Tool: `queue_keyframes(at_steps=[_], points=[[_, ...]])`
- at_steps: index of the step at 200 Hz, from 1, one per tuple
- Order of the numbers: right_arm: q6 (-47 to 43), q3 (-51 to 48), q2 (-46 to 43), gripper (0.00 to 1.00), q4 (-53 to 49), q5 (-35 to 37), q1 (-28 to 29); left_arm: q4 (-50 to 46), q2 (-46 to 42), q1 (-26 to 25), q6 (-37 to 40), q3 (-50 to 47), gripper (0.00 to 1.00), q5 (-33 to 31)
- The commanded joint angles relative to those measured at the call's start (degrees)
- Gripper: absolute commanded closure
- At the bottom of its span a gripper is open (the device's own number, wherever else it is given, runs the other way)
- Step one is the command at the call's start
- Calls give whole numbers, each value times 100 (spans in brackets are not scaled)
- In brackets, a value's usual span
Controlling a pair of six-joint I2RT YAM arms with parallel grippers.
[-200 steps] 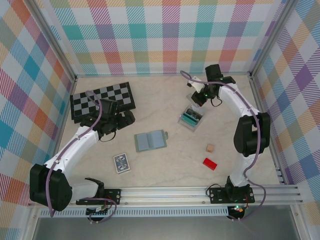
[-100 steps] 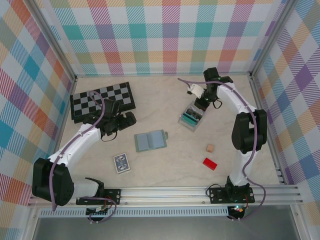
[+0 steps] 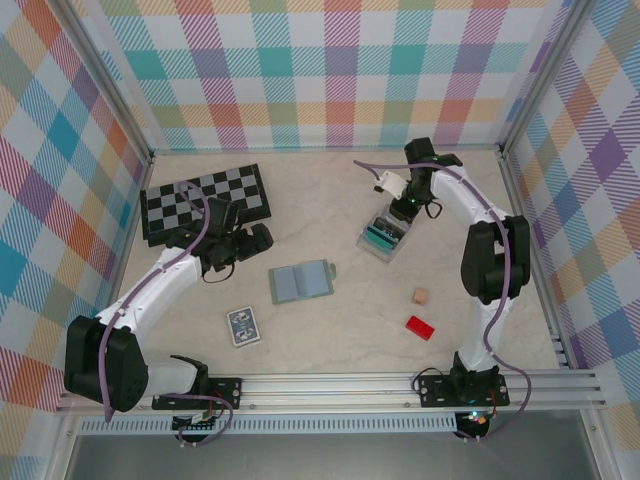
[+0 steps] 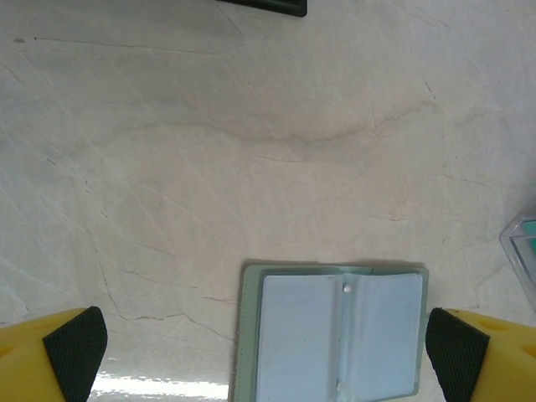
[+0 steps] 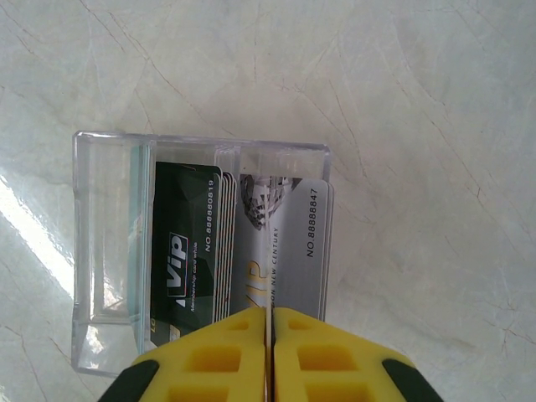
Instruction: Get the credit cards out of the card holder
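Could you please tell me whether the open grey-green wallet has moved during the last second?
No. The wallet lies in the same spot, with the same gap to the playing-card pack.

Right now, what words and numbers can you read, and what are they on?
"Vip": dark green card in the clear tray.
"NO.88880619": same dark green card.
"NO.88888847": silver card.
"NEW CENTURY": silver card.
Small print under "Vip": too small to read.
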Motion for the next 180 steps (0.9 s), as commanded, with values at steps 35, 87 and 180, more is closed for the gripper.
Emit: queue_keyframes(at_steps=[35,87,180], points=[[-6,120,84,84,76,53,8,-35,57,93,-62,50,0,87],[437,52,-292,81,312,-83,17,-56,51,93,-67,59,0,97],[3667,-1784,-2366,53,2102,-1398,503,62,217,93,-362,-5,0,858]])
